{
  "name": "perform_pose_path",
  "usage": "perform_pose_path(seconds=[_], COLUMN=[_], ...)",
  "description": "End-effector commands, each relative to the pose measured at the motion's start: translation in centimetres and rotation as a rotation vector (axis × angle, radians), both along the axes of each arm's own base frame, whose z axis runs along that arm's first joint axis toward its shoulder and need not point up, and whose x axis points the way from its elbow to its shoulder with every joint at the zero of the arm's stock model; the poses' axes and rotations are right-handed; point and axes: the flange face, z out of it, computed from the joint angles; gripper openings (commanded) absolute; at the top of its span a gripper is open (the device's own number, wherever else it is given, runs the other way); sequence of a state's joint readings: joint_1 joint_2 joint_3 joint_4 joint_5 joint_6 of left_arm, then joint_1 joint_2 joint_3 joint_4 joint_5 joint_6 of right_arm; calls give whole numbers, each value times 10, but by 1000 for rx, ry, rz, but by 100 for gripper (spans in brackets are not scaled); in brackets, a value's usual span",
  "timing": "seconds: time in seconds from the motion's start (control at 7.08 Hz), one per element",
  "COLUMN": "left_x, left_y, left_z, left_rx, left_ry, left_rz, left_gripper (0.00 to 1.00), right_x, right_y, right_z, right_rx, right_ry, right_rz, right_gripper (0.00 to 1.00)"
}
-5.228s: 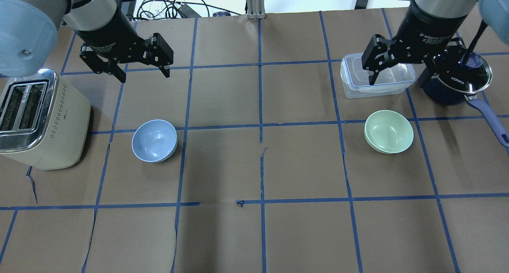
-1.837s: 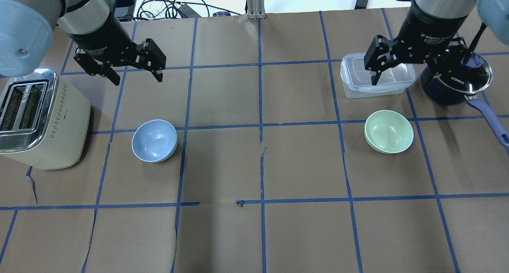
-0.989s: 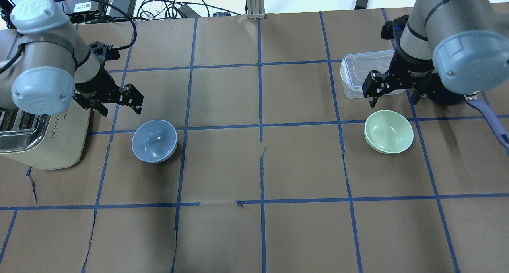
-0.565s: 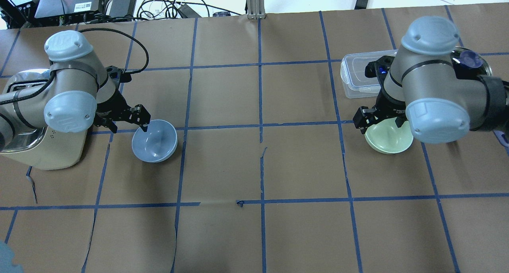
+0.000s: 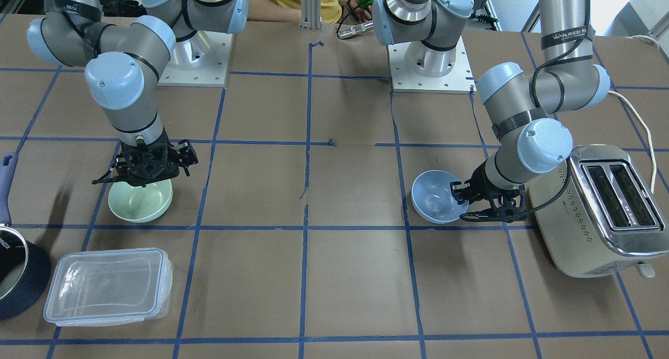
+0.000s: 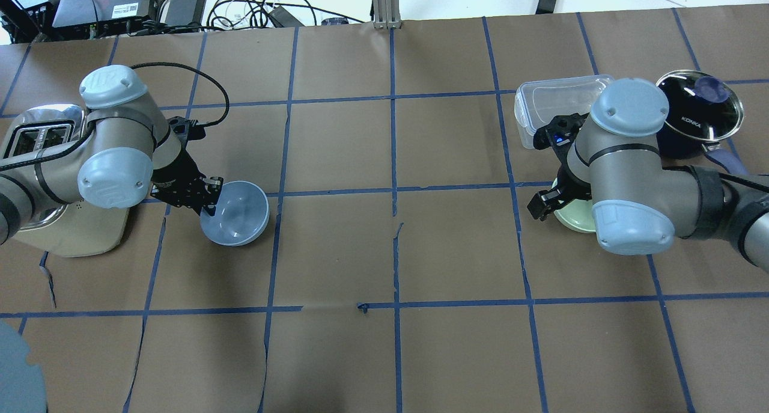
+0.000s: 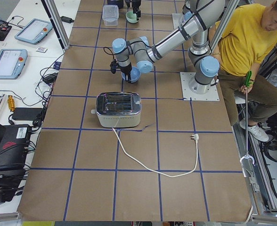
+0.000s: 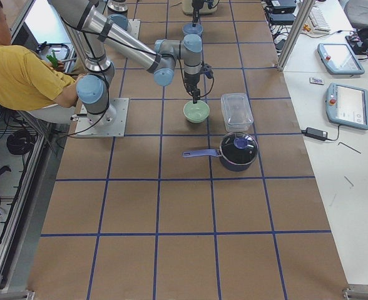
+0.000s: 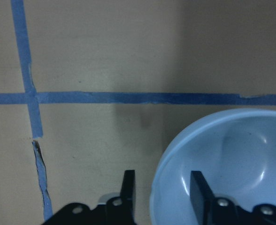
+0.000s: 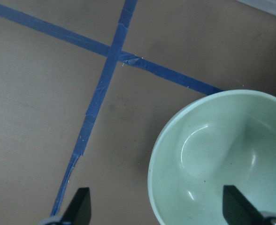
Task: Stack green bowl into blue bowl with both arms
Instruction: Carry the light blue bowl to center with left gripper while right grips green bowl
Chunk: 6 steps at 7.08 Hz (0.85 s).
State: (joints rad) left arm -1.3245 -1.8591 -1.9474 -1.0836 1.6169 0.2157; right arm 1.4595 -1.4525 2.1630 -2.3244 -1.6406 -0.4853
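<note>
The blue bowl (image 6: 240, 214) sits left of centre and looks tilted. My left gripper (image 6: 207, 201) is at its left rim. In the left wrist view its fingers (image 9: 127, 187) straddle that rim of the blue bowl (image 9: 232, 168), one inside and one outside, narrowed onto it. The green bowl (image 5: 141, 205) rests flat on the other side of the table. My right gripper (image 5: 143, 173) hangs low over its rim, open wide. In the right wrist view one of its fingers (image 10: 79, 206) is outside the green bowl (image 10: 222, 154) and the other is above its inside. My right arm covers most of that bowl from overhead.
A cream toaster (image 5: 601, 212) stands close beside my left arm. A clear lidded container (image 6: 553, 100) and a navy pot (image 6: 700, 109) with a glass lid sit just behind the green bowl. Brown paper with blue tape lines covers the table between the bowls.
Both arms have come down from high at the back to the bowls. The left jaws have narrowed onto the blue bowl's rim and that bowl has tipped. The right gripper stays open.
</note>
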Motion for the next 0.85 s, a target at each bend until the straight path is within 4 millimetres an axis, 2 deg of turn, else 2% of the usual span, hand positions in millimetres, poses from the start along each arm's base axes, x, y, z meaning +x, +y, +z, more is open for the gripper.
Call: perform_pose_path(seconds=[0.0,0.14,0.28,0.42,0.57,0.71], left_x=[-20,-34,-82,-144,-191,-226], left_y=[0,-11,-26,-31,-22,-9], left_z=[15,36,61,79,76,68], left_rx=[-18,-22,-32,-62,-52,-32], left_ry=[113,123,122,105,98,84], left_rz=[32,93,121,125,189,206], left_gripper=[0,0,0,0,0,0], right_x=[-14,-34,-37,-35,-31,-31], right_y=[9,13,19,21,20,20], right_z=[-25,-36,-42,-46,-45,-45], right_rx=[26,32,33,23,13,14], right_ry=[-13,-18,-26,-31,-74,-77], right_rz=[-13,-30,-36,-37,-37,-39], right_gripper=[100,100,100,94,69,35])
